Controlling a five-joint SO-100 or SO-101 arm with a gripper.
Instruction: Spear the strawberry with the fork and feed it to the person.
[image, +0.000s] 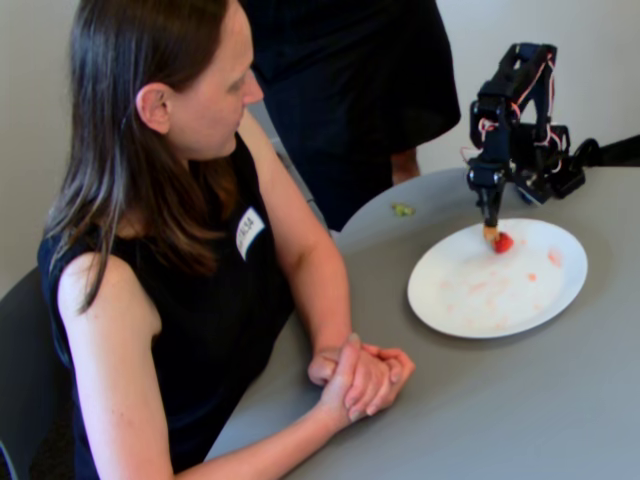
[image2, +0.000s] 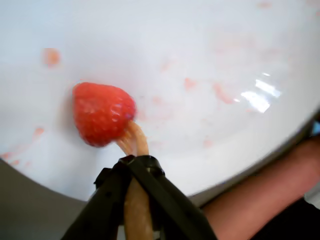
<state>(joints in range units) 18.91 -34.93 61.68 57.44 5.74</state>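
The strawberry lies on the far side of the white plate. The black arm reaches down over it. My gripper is shut on the short orange-tan fork, which points down. In the wrist view the fork tip touches the lower right side of the strawberry on the plate, and my gripper clamps the fork stem. I cannot tell whether the tines are in the fruit. The person sits at the left of the fixed view, looking toward the plate, hands clasped on the table.
The plate, smeared with red juice, sits on a round grey table. A tiny green scrap lies on the table beyond the plate. A standing figure in dark clothes is behind the table. The person's forearm shows at lower right.
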